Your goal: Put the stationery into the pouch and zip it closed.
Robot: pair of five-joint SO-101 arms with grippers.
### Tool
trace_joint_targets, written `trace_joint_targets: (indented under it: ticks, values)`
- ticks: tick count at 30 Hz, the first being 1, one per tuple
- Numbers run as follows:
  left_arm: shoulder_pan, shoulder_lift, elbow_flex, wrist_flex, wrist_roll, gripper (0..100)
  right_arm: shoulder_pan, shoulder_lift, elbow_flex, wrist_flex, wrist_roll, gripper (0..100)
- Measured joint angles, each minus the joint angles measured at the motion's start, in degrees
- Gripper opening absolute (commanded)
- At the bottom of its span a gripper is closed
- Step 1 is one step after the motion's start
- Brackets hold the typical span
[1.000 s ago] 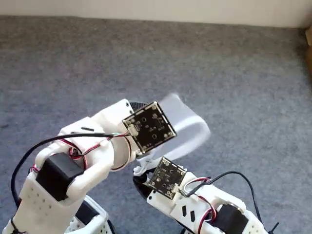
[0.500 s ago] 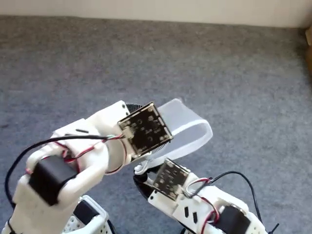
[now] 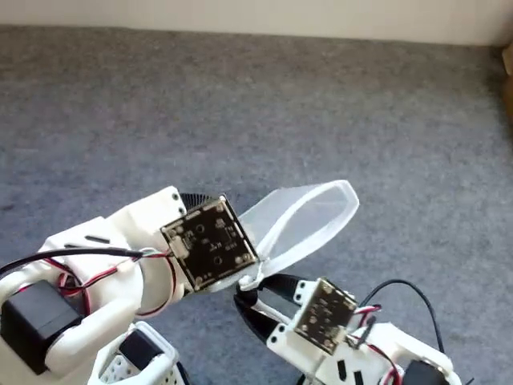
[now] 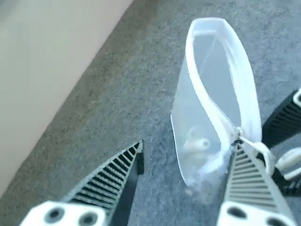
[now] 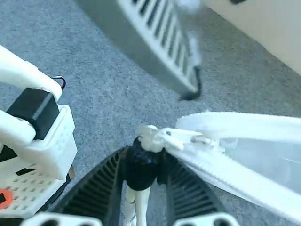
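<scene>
Pouch (image 3: 309,216) sits near the middle of the grey table (image 3: 120,96), mouth wide open with small bits (image 4: 195,142) inside, right gripper (image 5: 146,160) pinching the zip pull (image 5: 157,136) at its 7 o'clock end, left gripper (image 4: 187,147) spread wide and holding nothing, so I think the zipping is not yet done.

text: none legible | circuit boards (image 3: 210,245): markings too small to read

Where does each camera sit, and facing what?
High view: fixed overhead, looking down at table, left arm, right arm, pouch.
Left wrist view: on left arm, past its open left hand to the pouch.
Right wrist view: on right arm, along the right hand shut on the pouch's zipper end.
All three share the pouch.
</scene>
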Motion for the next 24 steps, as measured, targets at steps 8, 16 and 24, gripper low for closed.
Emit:
trace_joint_targets:
  ticks: [8,16,24]
  values:
    - [-3.52,-0.62,3.69,2.99,-6.07,28,0.00,-0.44,-2.20,1.76,-0.26,0.5]
    - [-3.96,-14.33,15.56,2.99,-7.65,28,4.48,-0.44,-2.29,-0.79,-4.66,0.5]
    - [-4.31,-22.68,29.45,-4.22,-3.52,28,4.84,-0.44,-2.29,-2.73,-8.09,0.5]
